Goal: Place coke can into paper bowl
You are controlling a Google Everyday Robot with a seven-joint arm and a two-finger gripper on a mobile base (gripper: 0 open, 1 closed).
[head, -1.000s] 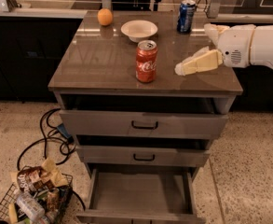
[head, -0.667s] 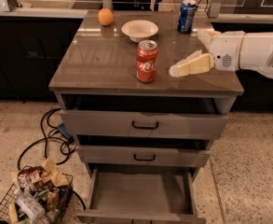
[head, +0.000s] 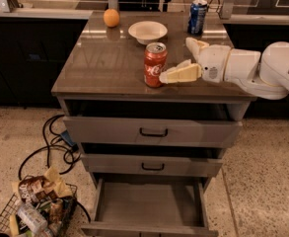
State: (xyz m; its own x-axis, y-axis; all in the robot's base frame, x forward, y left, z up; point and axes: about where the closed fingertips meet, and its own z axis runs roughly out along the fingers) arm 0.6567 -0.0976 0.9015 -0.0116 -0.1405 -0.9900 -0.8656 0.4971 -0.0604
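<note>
The red coke can stands upright near the front middle of the cabinet top. The white paper bowl sits empty behind it, toward the back edge. My gripper reaches in from the right on a white arm and is open. One cream finger points left with its tip almost at the can's right side. The other finger stands farther back to the right. The can is not between the fingers.
An orange fruit lies at the back left and a blue soda can stands at the back right. The cabinet's bottom drawer is pulled open. A wire basket of snacks and cables lie on the floor at left.
My gripper has moved left along the cabinet top toward the coke can, and its near finger now almost reaches the can. The can and the bowl have not moved.
</note>
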